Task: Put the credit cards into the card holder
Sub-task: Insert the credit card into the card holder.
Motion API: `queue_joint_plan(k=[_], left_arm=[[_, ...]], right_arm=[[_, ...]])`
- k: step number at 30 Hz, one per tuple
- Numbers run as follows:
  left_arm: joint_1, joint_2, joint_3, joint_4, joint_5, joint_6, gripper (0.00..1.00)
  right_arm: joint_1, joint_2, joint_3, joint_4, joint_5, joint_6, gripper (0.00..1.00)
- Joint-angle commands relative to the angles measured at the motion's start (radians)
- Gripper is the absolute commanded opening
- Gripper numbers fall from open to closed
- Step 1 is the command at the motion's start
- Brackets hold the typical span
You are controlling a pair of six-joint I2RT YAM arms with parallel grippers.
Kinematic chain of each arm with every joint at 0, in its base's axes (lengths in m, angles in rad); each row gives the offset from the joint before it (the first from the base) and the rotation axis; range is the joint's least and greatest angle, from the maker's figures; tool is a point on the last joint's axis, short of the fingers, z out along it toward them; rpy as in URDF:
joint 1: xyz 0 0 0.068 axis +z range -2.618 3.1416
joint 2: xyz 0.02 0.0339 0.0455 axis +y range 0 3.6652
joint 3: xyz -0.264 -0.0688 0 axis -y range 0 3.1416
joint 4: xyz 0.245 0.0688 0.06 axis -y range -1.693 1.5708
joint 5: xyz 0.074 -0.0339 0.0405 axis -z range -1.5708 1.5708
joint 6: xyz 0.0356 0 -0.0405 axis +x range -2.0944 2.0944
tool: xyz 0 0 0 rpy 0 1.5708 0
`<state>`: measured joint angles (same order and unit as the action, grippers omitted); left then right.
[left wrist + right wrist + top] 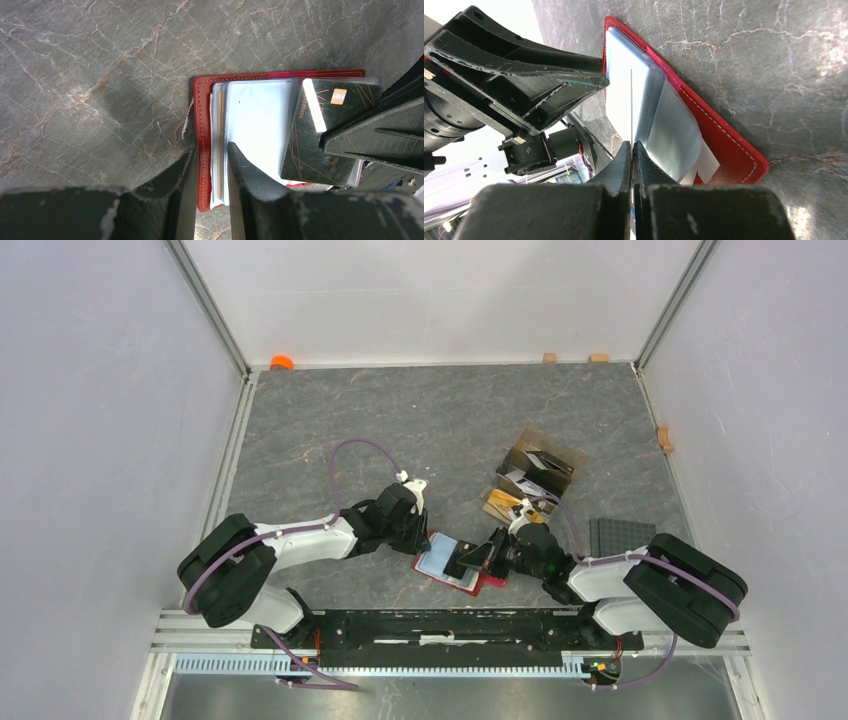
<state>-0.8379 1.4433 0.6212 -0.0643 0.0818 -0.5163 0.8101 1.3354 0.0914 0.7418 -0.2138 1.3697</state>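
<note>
At the near side of the bench point(330, 420), the left gripper point(211, 147) straddles the card holder point(202, 100), clamped or not I cannot tell, while the right gripper point(631, 146) pinches the dark card point(325, 135) over it; tilted, that card could snag the sleeve point(255, 125).

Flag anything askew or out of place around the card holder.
The dark card sits skewed over the clear sleeves of the red card holder, pinched in the right gripper, not yet slotted in. Nothing looks damaged.
</note>
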Motion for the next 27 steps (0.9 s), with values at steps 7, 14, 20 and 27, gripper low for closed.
queue_joint_plan(k=[7,14,20,27], left_arm=[[-0.003,0.010,-0.067,-0.060,0.003,0.007,0.20],[-0.003,-0.018,-0.101,-0.039,0.026,-0.005,0.18],[-0.004,-0.030,-0.120,-0.029,0.031,-0.005,0.17],[-0.003,-0.025,-0.113,-0.018,0.043,0.014,0.17]], right_arm=[[0.046,-0.051,-0.011,-0.138,0.101,0.024,0.00],[0.088,-0.044,-0.026,-0.138,0.155,0.067,0.00],[0.107,-0.045,-0.035,-0.193,0.175,0.075,0.00],[0.120,-0.077,-0.048,-0.272,0.177,0.079,0.00]])
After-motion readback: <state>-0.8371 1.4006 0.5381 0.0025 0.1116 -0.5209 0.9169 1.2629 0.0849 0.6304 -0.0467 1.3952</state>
